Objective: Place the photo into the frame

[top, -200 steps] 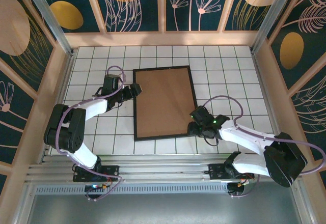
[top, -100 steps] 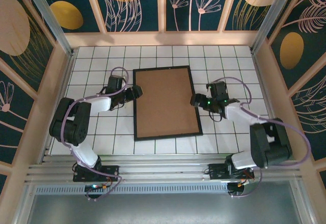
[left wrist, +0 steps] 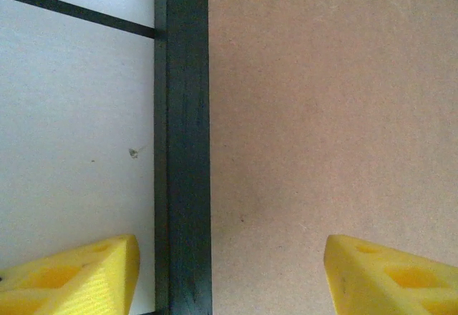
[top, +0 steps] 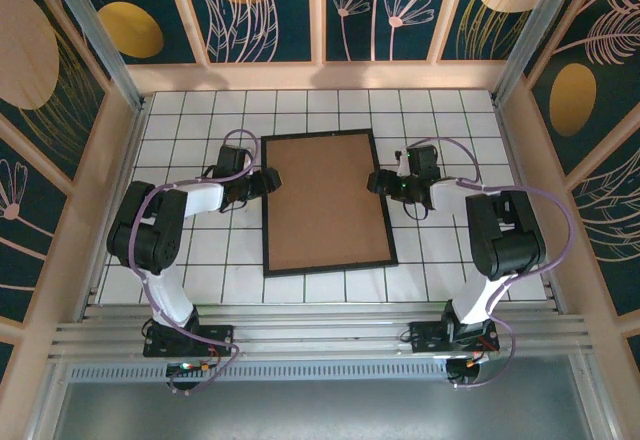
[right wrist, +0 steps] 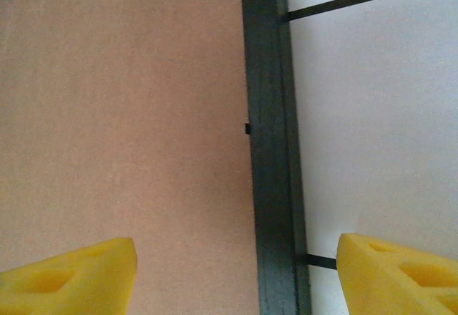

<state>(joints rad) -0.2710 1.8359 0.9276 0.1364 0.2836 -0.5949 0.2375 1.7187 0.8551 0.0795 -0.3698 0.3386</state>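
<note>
My left jaws: apart, astride the left long rail of the frame [left wrist: 182,150]. My right jaws: apart, astride its right rail. Frame: flat on the desk [top: 180,120] between them, equally near both arms, long axis running away from my bases. Backing board [top: 325,200]: fills it. Photo: whether beneath the board, I cannot tell.

A white-tiled tabletop [top: 450,120] with dark grout sits between teal wall panels [top: 270,20] bearing gold and pale plant motifs in light wooden framing, metal rails [top: 320,338] along its near edge.
</note>
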